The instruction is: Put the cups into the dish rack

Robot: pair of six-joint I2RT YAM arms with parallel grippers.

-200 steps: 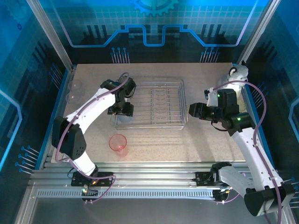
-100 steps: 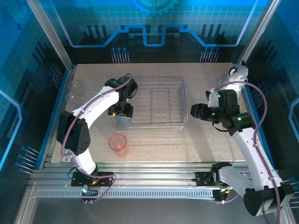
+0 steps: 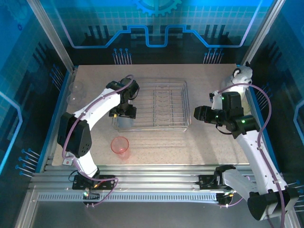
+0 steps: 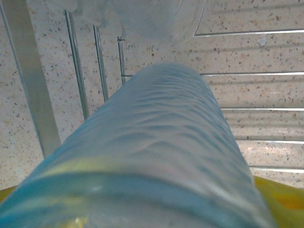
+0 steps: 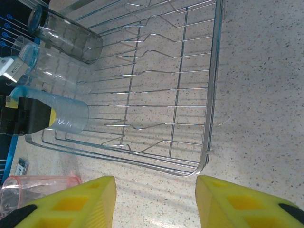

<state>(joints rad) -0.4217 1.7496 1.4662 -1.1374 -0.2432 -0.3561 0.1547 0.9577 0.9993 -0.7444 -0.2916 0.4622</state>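
Note:
The dish rack (image 3: 164, 107) sits mid-table. My left gripper (image 3: 122, 112) reaches down over its near-left corner, its jaws open on either side of a pale blue cup (image 3: 122, 124) that rests in the rack. That cup (image 4: 161, 142) takes up most of the left wrist view, with yellow pads (image 4: 282, 199) at the corners. From the right wrist, the pale blue cup (image 5: 66, 116), a clear cup (image 5: 47, 64) and a smoky grey cup (image 5: 66, 33) line the rack's left end. A pink cup (image 3: 120, 145) stands on the table in front. My right gripper (image 3: 196, 113) hangs open and empty right of the rack.
Two clear cups (image 3: 75, 91) stand at the table's left edge. A grey-white plush animal (image 3: 242, 73) sits at the back right behind my right arm. Bare tabletop (image 3: 190, 147) stretches in front of the rack. The rack's upright dividers (image 5: 142, 71) fill its middle.
My left arm folded in and settled the pale blue cup into the rack's near-left corner, and its jaws have widened. The right gripper drifted slightly right.

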